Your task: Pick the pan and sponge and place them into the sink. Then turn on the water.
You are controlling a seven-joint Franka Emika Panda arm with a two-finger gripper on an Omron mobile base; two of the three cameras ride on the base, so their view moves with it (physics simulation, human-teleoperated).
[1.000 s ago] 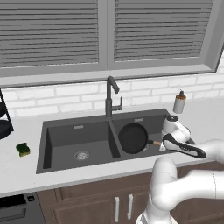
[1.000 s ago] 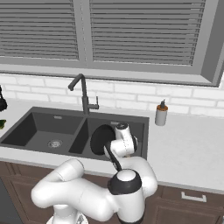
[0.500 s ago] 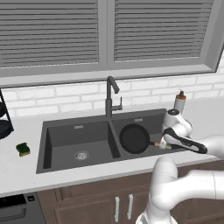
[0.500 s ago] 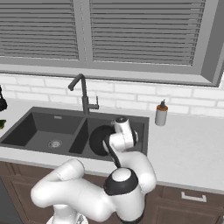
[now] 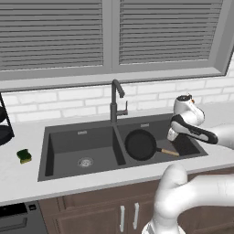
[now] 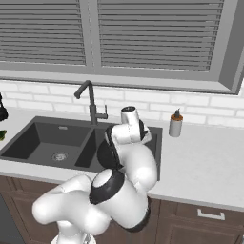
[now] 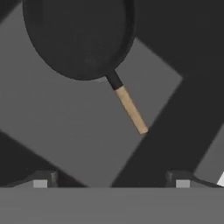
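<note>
Gripper (image 7: 111,180) hanging spread wide over the right basin, gripping nothing.

In the hand view its two finger tips (image 7: 40,181) are standing far apart and clear of the pan (image 5: 140,144), which is lying in the right basin of the sink (image 5: 82,135) with its wooden handle pointing right. The sponge (image 5: 24,156) is sitting on the counter (image 5: 18,180) left of the sink, and the faucet (image 5: 115,101) is rising behind the divider.
</note>
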